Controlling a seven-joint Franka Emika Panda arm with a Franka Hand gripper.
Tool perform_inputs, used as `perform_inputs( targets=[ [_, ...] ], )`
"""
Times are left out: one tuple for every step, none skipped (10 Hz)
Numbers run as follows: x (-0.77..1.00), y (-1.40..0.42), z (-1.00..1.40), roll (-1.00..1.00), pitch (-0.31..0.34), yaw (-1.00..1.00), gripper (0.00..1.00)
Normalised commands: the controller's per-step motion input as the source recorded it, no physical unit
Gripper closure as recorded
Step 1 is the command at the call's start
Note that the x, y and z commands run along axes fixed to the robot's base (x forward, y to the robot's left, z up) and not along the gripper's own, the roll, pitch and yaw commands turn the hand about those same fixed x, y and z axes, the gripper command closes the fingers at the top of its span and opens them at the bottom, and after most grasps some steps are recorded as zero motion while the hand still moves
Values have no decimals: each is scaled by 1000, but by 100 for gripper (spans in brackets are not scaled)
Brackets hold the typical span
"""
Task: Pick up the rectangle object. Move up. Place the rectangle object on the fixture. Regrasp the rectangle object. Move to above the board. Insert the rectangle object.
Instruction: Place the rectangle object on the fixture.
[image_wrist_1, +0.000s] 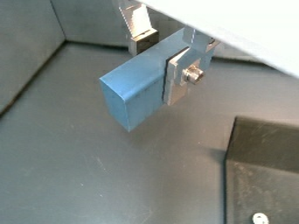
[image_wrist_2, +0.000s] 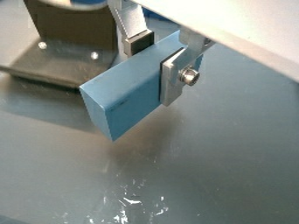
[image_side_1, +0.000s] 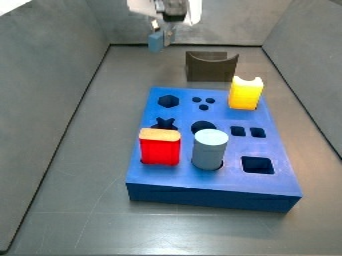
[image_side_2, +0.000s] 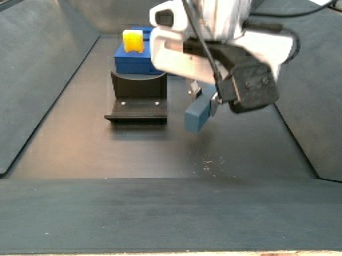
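Observation:
My gripper is shut on the rectangle object, a slim grey-blue block. The silver fingers clamp its flat faces near one end, and the rest hangs out below them. It shows the same way in the other wrist view. In a side view the gripper holds the block above the floor at the far end, beside the dark fixture. In a side view the block hangs to the right of the fixture. The blue board lies apart from the block.
On the board stand a yellow piece, a red piece and a pale grey-blue cylinder. Grey walls enclose the dark floor. The fixture also shows in both wrist views.

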Motion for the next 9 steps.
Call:
perform_inputs(
  targets=[
    [-26, 3, 1000, 83, 74, -15, 100],
    [-31, 0, 1000, 117, 73, -12, 100],
    [-35, -4, 1000, 138, 79, -5, 100],
    [-38, -5, 1000, 160, 84, 0, 100],
    [-40, -8, 1000, 176, 90, 6, 100],
    [-45, -10, 1000, 187, 100, 16, 100],
    [-43, -12, 932, 187, 102, 25, 100],
    [-34, -11, 747, 172, 105, 28, 100],
    [-27, -6, 607, 166, 110, 25, 100]
  ],
)
